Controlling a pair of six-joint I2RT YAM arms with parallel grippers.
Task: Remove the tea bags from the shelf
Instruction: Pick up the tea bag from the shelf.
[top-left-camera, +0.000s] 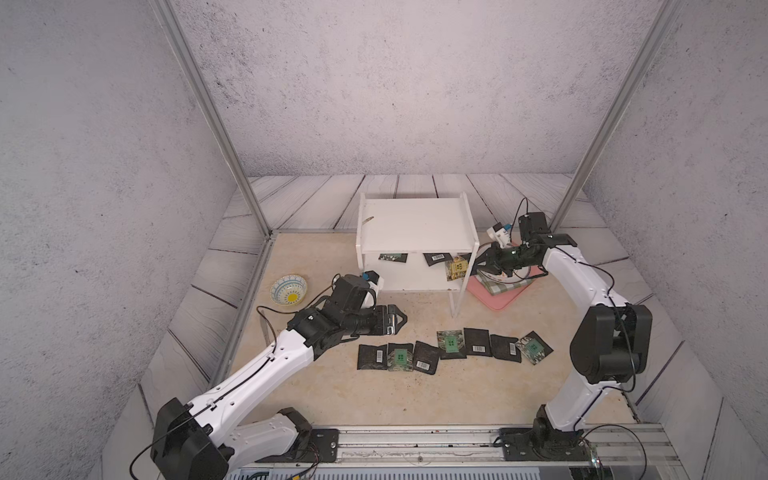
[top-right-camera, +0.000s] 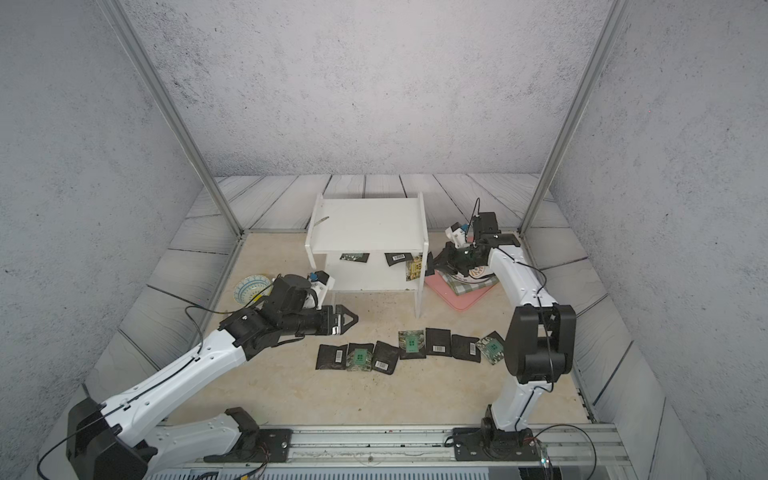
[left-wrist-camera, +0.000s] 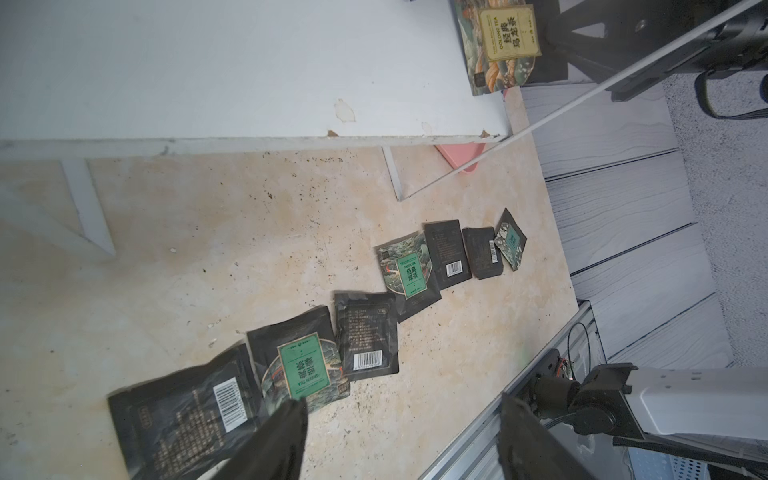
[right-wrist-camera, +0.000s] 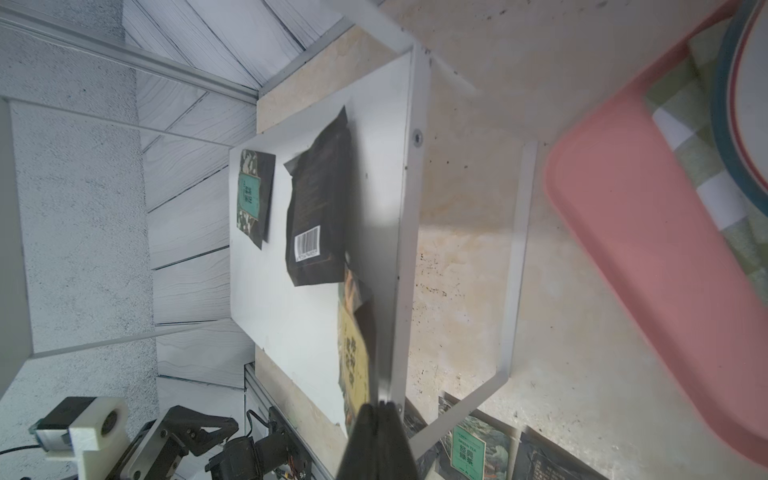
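Observation:
The white shelf (top-left-camera: 415, 224) stands mid-table. On its lower tier lie a green-labelled tea bag (top-left-camera: 392, 257) and a black barcode-side one (top-left-camera: 436, 257). A yellow-labelled tea bag (top-left-camera: 457, 268) stands tilted at the tier's right edge, and my right gripper (top-left-camera: 478, 262) is shut on its edge from outside the shelf. The right wrist view shows the shut fingertips (right-wrist-camera: 382, 405) against that sachet (right-wrist-camera: 353, 357). Several tea bags (top-left-camera: 453, 349) lie in a row on the table in front. My left gripper (top-left-camera: 401, 320) hovers open and empty behind the left end of the row.
A patterned bowl (top-left-camera: 289, 289) sits left of the shelf. A pink tray (top-left-camera: 494, 297) with a green checked cloth (top-left-camera: 509, 286) and a plate lies right of it, under my right arm. A metal rail (top-left-camera: 415, 444) runs along the front edge.

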